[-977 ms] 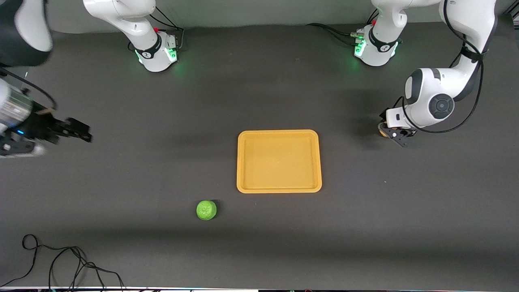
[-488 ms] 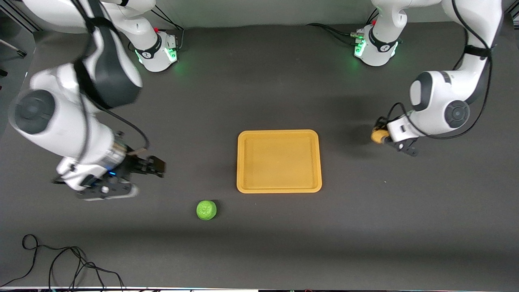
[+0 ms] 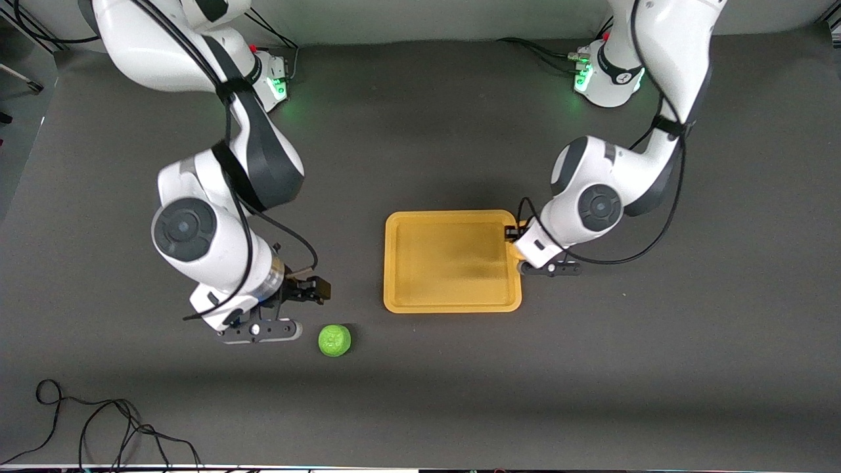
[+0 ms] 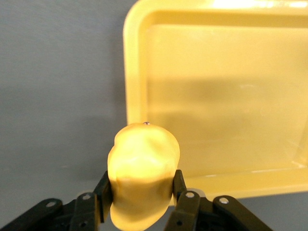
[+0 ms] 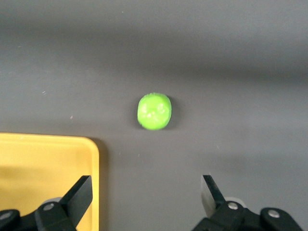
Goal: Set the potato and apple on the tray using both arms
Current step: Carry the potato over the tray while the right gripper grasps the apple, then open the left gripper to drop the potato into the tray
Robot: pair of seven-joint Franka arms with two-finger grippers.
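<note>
The yellow-orange tray [image 3: 452,307] lies mid-table. My left gripper [image 3: 516,247] hangs over the tray's rim at the left arm's end, shut on the potato [image 4: 143,166], a lumpy yellow lump between both fingers. In the left wrist view the tray [image 4: 221,91] is empty. The green apple [image 3: 334,340] lies on the table, nearer the front camera than the tray and toward the right arm's end. My right gripper [image 3: 314,290] is open and empty over bare table close beside the apple. The right wrist view shows the apple [image 5: 154,111] ahead of the open fingers, apart from them, and a tray corner [image 5: 43,163].
A loose black cable [image 3: 98,420] lies at the table's front corner on the right arm's end. The two green-lit bases [image 3: 256,82] [image 3: 608,75] stand along the table's back edge. The table is dark grey.
Both arms swung in toward the tray. The left gripper carried the potato from the left arm's end to the tray's rim. The right gripper came from the table's edge to beside the apple.
</note>
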